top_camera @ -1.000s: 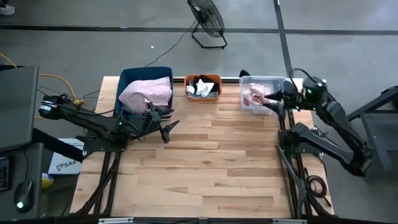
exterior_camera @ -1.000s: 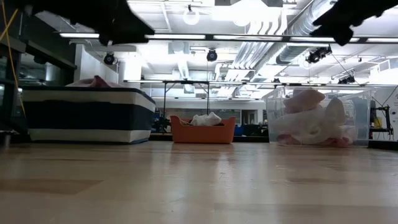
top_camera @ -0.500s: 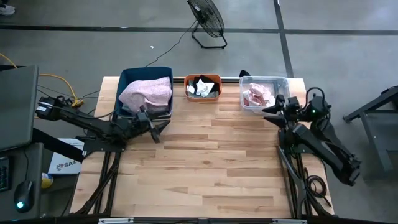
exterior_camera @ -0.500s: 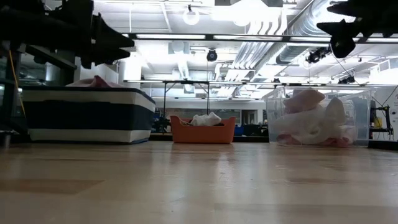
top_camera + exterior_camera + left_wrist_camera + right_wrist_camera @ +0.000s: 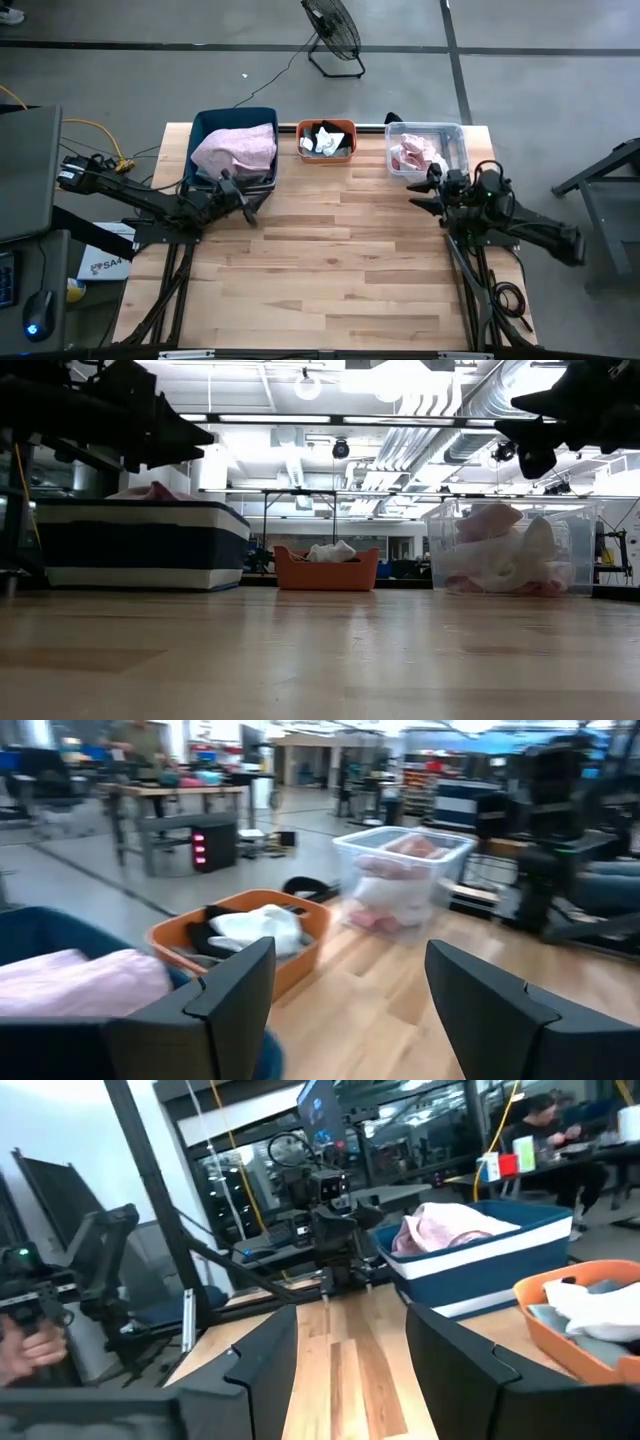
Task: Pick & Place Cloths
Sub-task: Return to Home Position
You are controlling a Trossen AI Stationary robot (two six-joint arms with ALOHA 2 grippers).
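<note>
Wood planks of the table [image 5: 340, 270] carry no loose fabric seen from above, so the sorting looks finished. Along the far edge, a blue bin [image 5: 205, 125] at 11 o'clock holds a pink cloth [image 5: 235, 150]. An orange bin [image 5: 349, 127] at 12 holds white and black cloths [image 5: 322, 140], and a clear bin [image 5: 454, 150] at 1 holds pink and white cloths [image 5: 410, 155]. The left gripper [image 5: 245, 198] hangs at 10 o'clock just beside the blue bin. The right gripper [image 5: 420, 193] hangs at 2 o'clock just in front of the clear bin. Neither reaches into a bin, which suits arms heading home.

From table height, both arms hang high over bare, glossy boards, with ceiling lights [image 5: 307, 387] and ducts [image 5: 440, 410] behind.

The left wrist view shows its fingers [image 5: 230, 990] spread, with nothing between them.

The right wrist view shows the same: spread and empty. A person [image 5: 545, 1120] sits at a far desk.
</note>
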